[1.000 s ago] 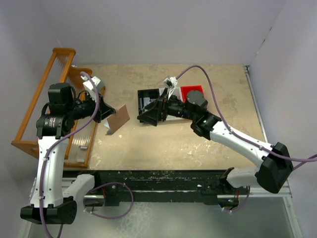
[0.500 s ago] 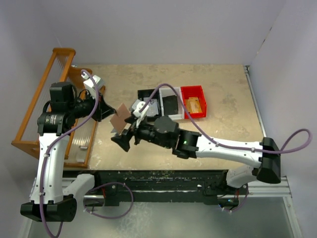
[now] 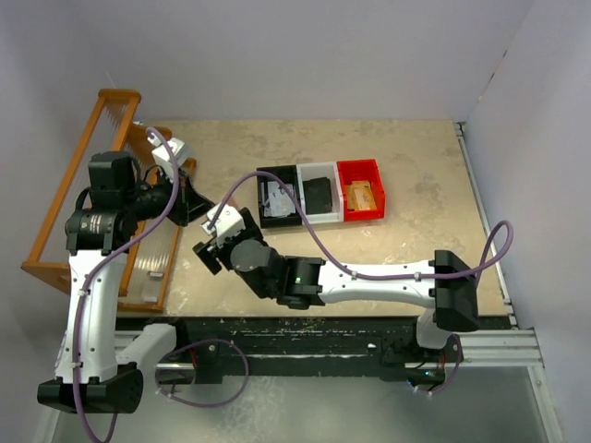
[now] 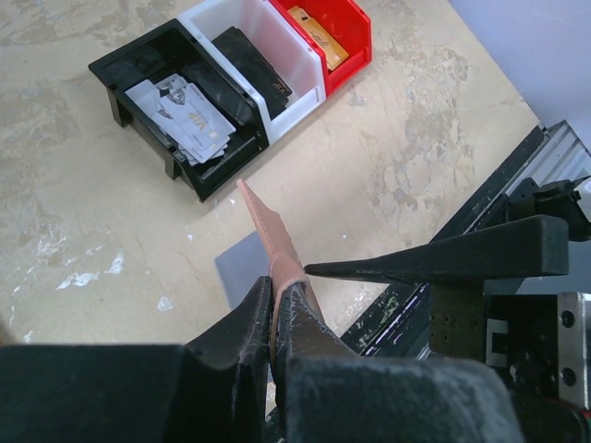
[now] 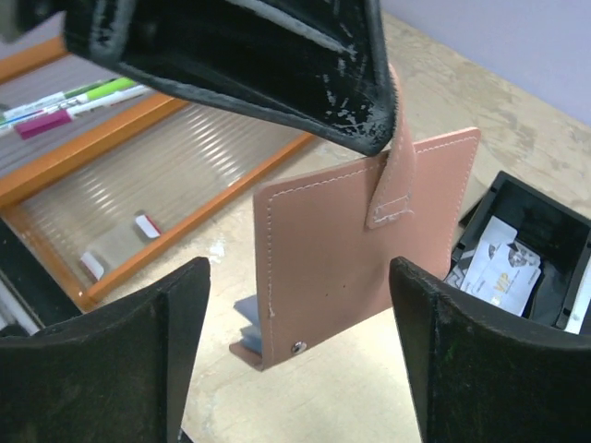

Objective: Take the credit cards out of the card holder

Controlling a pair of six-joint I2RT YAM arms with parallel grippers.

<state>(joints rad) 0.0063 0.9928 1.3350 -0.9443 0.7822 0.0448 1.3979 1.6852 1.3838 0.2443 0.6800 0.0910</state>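
Top view first: a wooden rack (image 3: 55, 217) runs along the left edge of the table (image 3: 416, 157), and three bins sit in a row mid-table: black bin (image 3: 277, 197), white bin (image 3: 319, 192), red bin (image 3: 360, 187). The right arm reaches all the way across toward the left gripper (image 3: 192, 201). Its wrist block covers the spot between them, so from up here I can't tell what the right gripper (image 3: 211, 247) is doing.

Left wrist cam shows way more. The card holder (image 4: 270, 226) is edge-on, a thin salmon sliver clenched tight between the left fingers (image 4: 247, 318), with grey-blue lining (image 4: 242, 269) peeking out beside it. A long black finger of the right gripper lies just to its right, not touching. Further back, pale cards (image 4: 189, 125) lie in the black bin, something dark and flat (image 4: 254, 65) in the white one, and a tan-orange card (image 4: 314, 26) in the red.

Right wrist cam gets the holder's broad face, hanging from the left gripper, which bites its top edge by the strap tab (image 5: 392, 194). There's a snap stud (image 5: 295, 347) at the lower corner. The right gripper's own fingers are spread wide with the holder in the gap ahead, touching neither. Markers (image 5: 69, 103) lie in the rack behind.
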